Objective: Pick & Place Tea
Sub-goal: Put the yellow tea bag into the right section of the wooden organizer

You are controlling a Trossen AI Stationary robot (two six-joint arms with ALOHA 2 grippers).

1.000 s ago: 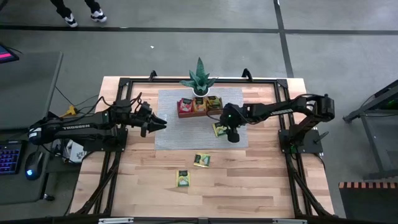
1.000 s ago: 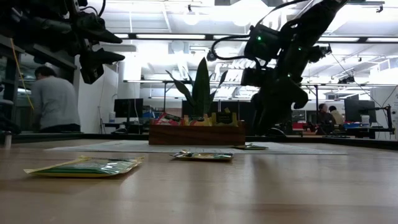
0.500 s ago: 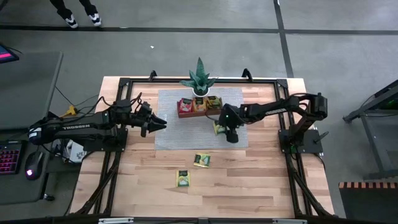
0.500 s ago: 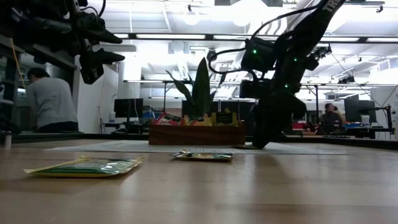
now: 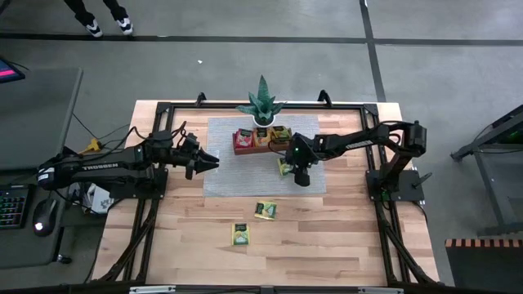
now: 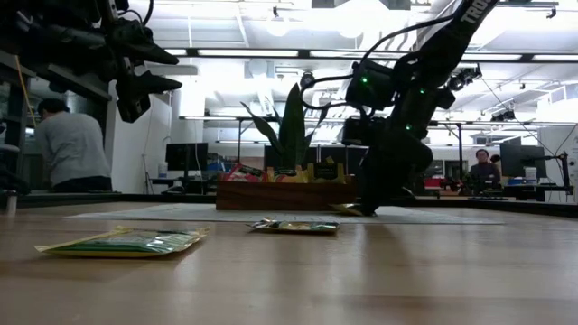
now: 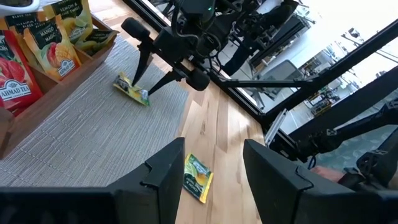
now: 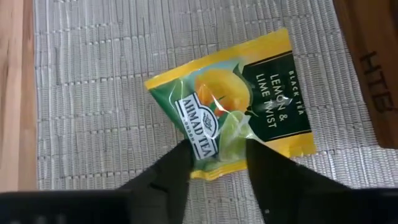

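Note:
A yellow-and-green tea packet (image 8: 230, 106) lies flat on the grey mat (image 5: 237, 175), in front of the brown wooden tray (image 5: 261, 140). My right gripper (image 8: 217, 168) points steeply down at the packet's near corner, open, with one finger at each side of that corner. The left wrist view shows the same gripper (image 7: 144, 90) over the packet (image 7: 132, 89). My left gripper (image 5: 211, 162) hangs open above the mat's left edge, holding nothing. Two more tea packets (image 5: 265, 211) (image 5: 240, 234) rest flat on the bare wood. My right gripper comes at the packet from above, slanting. Its fingertips (image 8: 180, 165) stand low at the two edges of the packet's near corner (image 8: 208, 171). Whether they touch the packet, I cannot tell. The packet lies on the mat.
The tray holds upright red and orange tea packets (image 7: 50, 43). A spiky green potted plant (image 5: 261, 104) stands behind it. Black frame rails run along the table's sides. Bare wood lies toward the near edge. People show in the room beyond.
My right gripper has sunk onto the packet on the mat and shifted slightly toward the table's left edge. The packet has shifted slightly to the left.

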